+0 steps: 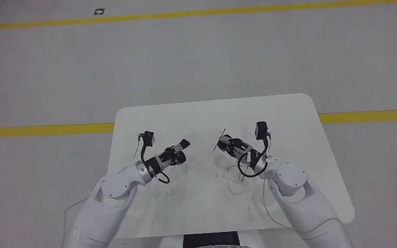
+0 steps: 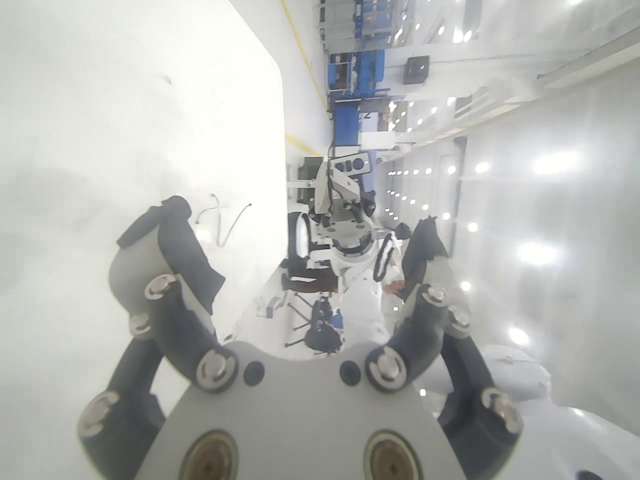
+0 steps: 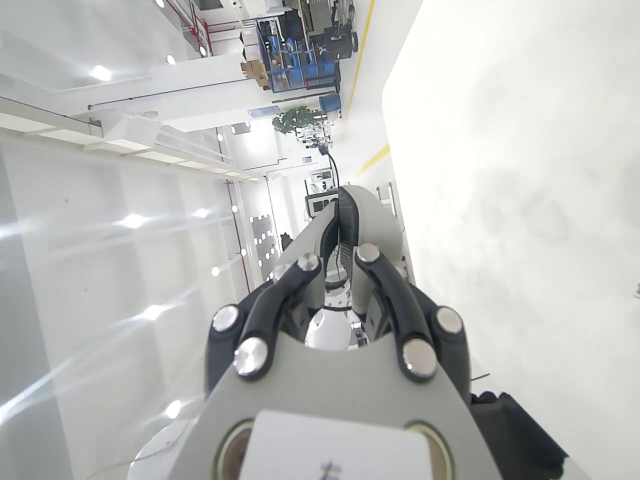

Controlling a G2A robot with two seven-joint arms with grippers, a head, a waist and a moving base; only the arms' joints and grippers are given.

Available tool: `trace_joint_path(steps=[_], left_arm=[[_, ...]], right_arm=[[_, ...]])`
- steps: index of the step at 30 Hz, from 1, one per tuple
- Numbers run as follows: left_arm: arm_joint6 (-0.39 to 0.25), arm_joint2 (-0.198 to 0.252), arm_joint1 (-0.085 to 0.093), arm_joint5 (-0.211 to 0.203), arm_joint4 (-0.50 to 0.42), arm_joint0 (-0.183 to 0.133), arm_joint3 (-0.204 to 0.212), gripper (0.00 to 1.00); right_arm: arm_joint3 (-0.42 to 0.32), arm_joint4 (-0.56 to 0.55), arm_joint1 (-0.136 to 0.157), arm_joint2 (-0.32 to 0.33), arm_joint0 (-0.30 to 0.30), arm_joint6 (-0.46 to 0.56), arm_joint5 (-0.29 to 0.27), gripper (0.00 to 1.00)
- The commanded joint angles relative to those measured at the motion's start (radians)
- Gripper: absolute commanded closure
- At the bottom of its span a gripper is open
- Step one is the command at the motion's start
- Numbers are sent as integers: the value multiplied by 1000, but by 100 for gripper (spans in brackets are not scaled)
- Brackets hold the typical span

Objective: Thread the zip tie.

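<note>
A white table point(image 1: 298, 124) with rounded corners and a smooth matt top stands on a pale grey floor point(image 1: 186, 56) crossed by yellow lines point(image 1: 56, 129); two white arms with black-fingered claws meet over the table's near half. The right gripper point(image 1: 224, 144) has its fingers pressed together, pinching a thin black zip tie point(image 3: 334, 167); the tie rises from the fingertips as a slim, slightly curved strip, held up off the table. The left gripper point(image 2: 300, 224) faces it from a short way off, apart from it; its two dark padded fingers point(image 2: 175, 232) are spread wide with nothing between them. A few thin, dark, curved strips point(image 2: 220, 222) lie loose on the tabletop near the right arm. Behind, the wrist views show a bright hall with blue racks point(image 2: 350, 67) and rows of ceiling lights.
</note>
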Motion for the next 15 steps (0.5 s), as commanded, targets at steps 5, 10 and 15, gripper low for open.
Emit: trace_joint_path(steps=[5,10,15], left_arm=[[36,0,19,14,360,-2,-67,0],[65,10,30,-26,558,15,-119,0],[68,25,37,-102,655,22,-132,0]], right_arm=[[-3,-40,0,-4,3,-62,69,100],[-10,-38,-1,-8,4,-88,92,100],[-18,-34,-3,-6,1,-134,92,100]])
